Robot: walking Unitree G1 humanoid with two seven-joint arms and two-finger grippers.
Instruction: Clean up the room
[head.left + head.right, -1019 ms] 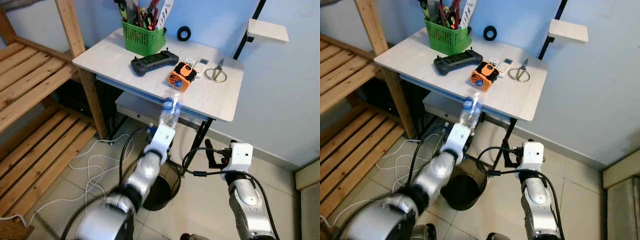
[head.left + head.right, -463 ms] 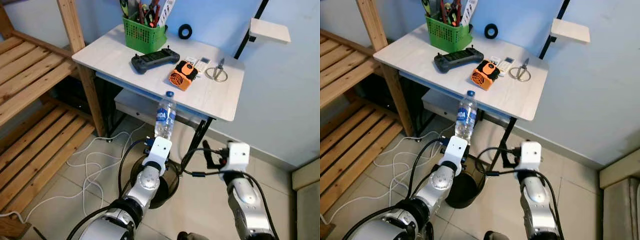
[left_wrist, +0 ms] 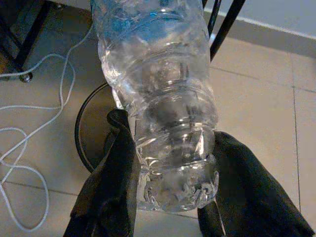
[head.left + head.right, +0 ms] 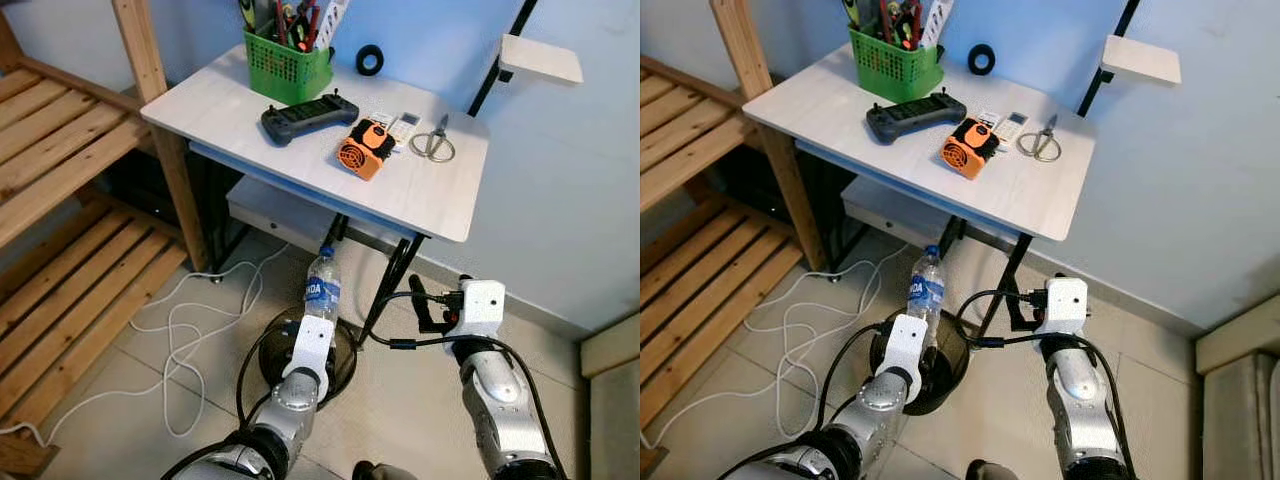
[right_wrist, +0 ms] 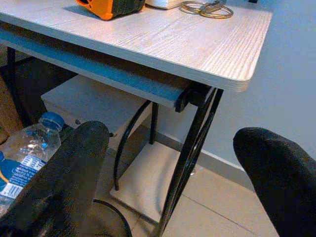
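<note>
**A:** Head cams first. Left gripper (image 4: 312, 318) is clenched on a clear plastic bottle (image 4: 320, 285), blue cap up, roughly upright, right above the black bin (image 4: 340, 362) on the floor. Bin sits at 6 o'clock from the white desk (image 4: 250, 110), next to its black leg. Right gripper (image 4: 432, 303) hangs at 3 o'clock of the bottle, well apart, holding nothing.

**B:** So the step in hand is binning the bottle imo?

**A:** Looks like it. To do it well I'd get the bottle's base inside the rim before letting go, bc it's tall and light and could bounce off the edge. Also watch the white cable (image 4: 190, 320) at 9 o'clock of the bin.

**B:** Left wrist cam?

**A:** Both black fingers (image 3: 111, 187) squeeze the bottle's lower body, one on each side, firm contact. Bin rim shows behind it, so alignment looks decent.

**B:** Right wrist?

**A:** Its fingers (image 5: 64, 173) are spread wide, nothing between them. Desk edge above, bottle off to one side.

**B:** Any writing?

**A:** Bottle has a blue label (image 4: 922, 292) w/ white letters, too small to read tbh. Orange gadget (image 4: 362, 149), black controller (image 4: 308, 108), scissors (image 4: 434, 146), green basket (image 4: 288, 68) and tape roll (image 4: 369, 62) are on the desk, no legible text there.
</note>
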